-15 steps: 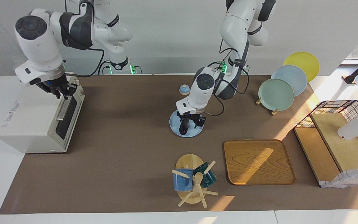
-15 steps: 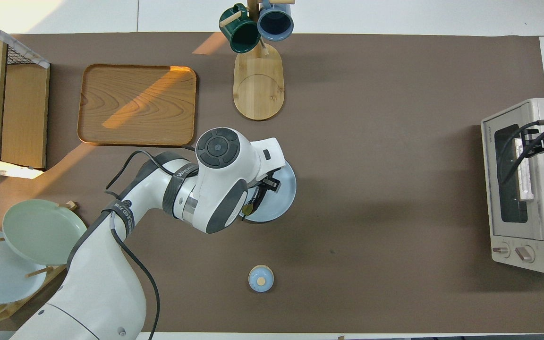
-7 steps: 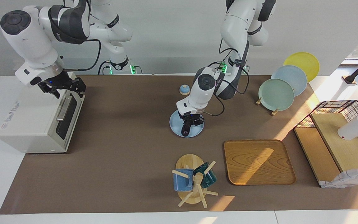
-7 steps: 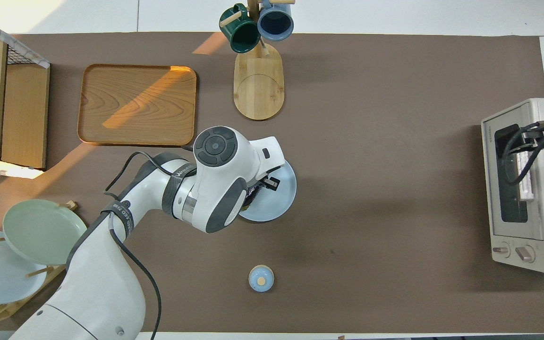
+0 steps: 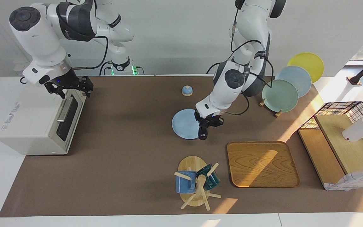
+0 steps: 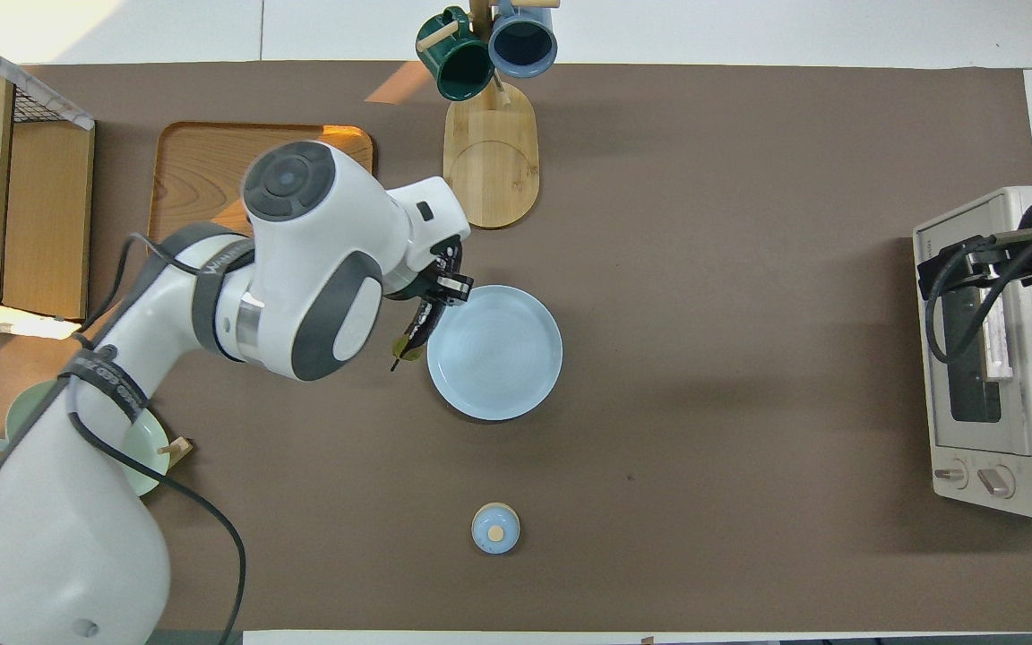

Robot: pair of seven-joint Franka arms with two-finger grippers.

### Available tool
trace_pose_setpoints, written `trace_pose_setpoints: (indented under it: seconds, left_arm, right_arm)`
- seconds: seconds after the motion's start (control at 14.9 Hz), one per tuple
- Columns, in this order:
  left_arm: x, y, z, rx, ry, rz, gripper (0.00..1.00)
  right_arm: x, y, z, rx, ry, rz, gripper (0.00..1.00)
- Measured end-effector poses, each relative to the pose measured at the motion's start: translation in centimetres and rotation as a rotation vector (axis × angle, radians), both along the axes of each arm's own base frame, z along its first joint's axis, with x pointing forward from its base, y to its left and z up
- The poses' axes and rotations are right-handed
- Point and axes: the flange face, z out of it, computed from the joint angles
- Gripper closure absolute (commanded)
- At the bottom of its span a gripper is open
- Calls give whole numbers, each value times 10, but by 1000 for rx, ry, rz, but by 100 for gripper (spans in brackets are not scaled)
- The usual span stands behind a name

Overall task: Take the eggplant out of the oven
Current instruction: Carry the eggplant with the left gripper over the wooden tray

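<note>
The brown-covered tabletop (image 5: 131,164) carries everything here, with the boxy off-white toaster oven (image 5: 33,123) standing at the right arm's end, its dark glass door (image 5: 66,119) shut and its metal bar handle (image 5: 64,110) running along the top of the door. At the left arm's end sits a black wire basket (image 5: 348,108) over pale wooden boards (image 5: 336,148), and beside it lies a rounded wooden tray (image 5: 262,164). Nearer to the robots than the tray, three round plates, sage green (image 5: 279,95), pale blue (image 5: 295,78) and yellow (image 5: 306,63), lean in a wooden rack. A wooden mug tree (image 5: 195,186) on an oval base, farthest from the robots, holds a blue mug (image 5: 184,182) and a dark teal mug (image 5: 210,178). A round light blue plate (image 5: 184,123) lies bare in the middle of the tabletop. The left end effector (image 5: 207,123) hangs over the edge of that plate on the tray's side, clenched on the slim, glossy dark purple eggplant (image 5: 203,131), which dangles clear of the oven; in the overhead view its thin stem (image 6: 404,348) points toward the robots. The right end effector (image 5: 71,87) hovers over the oven's top front edge, above the handle, with its fingers spread and holding nothing. A small blue knobbed dome (image 5: 187,90) rests on the tabletop, nearer to the robots than the light blue plate.
</note>
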Motion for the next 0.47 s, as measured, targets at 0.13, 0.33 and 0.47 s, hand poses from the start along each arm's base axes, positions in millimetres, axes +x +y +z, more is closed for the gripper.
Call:
trace_pose_setpoints:
  seconds: [0.13,0.33,0.47]
  left_arm:
    - [25,42,12,-5,-7,69,100]
    - [47,92,8,-2,-3,151,100]
    - [58,121,-1,4,9,198,100]
  right_arm:
    - [-2,-3,3,0,-4,-7,0]
    - [-4,-4,6,1,-11,-9,0]
    - [-4,-1,7,5,-13,-5,0]
